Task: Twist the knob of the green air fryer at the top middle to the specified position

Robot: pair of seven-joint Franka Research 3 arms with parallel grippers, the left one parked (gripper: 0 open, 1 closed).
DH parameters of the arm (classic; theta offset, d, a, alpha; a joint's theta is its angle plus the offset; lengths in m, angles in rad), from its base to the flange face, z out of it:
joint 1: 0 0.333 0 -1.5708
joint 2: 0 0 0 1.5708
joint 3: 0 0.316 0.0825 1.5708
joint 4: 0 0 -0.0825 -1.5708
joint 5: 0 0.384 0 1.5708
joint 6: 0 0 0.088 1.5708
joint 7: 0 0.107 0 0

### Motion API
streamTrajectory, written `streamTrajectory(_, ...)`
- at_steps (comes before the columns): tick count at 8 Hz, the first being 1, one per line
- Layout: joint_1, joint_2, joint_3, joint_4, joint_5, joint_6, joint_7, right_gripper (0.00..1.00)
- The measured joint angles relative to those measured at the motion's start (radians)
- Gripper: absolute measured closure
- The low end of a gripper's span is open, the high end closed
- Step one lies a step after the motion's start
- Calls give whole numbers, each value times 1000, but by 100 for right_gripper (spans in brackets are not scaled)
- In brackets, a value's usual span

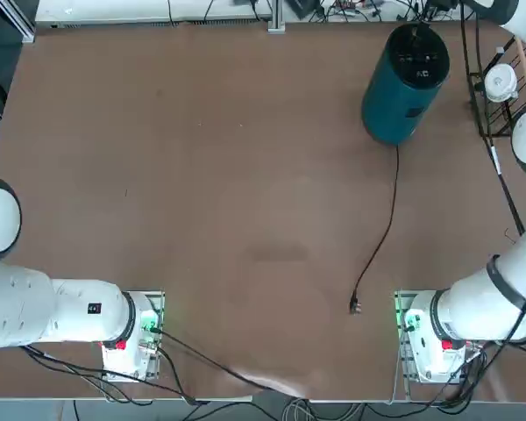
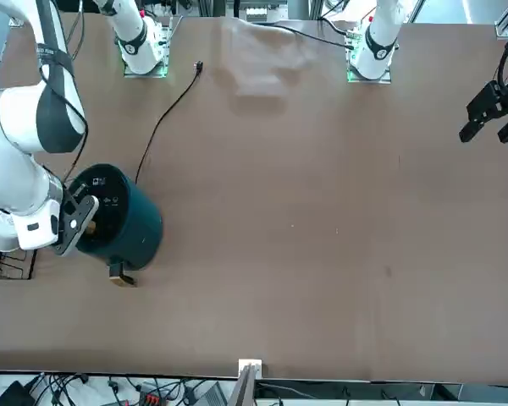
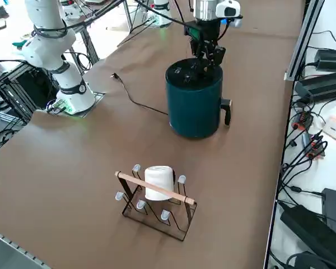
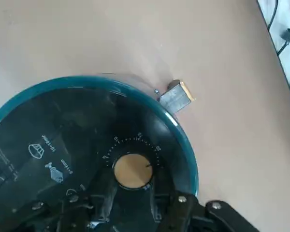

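Item: right gripper (image 4: pixel 130 205), fingers clamped on knob (image 4: pixel 132 171) of green air fryer (image 3: pixel 194 101); twist under way, final setting unconfirmed.

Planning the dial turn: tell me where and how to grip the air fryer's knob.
Grip the knob by its round rim, coming straight down from above. It is a small tan disc lying flat on the black top panel of the upright green air fryer, near the panel's edge, ringed by white scale marks. The right end effector is shut on the knob, its fingers on opposite sides of the rim.
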Motion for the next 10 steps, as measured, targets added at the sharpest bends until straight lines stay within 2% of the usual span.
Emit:
streamTrajectory(4,-1,-1,-1,0,-9,7,-47,62)
streamTrajectory(5,-1,-1,-2,0,-11,16,-48,48)
streamTrajectory(7,-2,-1,-4,1,-13,31,-49,13)
streamTrajectory(8,-2,-1,-4,2,-13,35,-49,0)
streamTrajectory(10,-1,-1,-4,4,-13,37,-49,0)
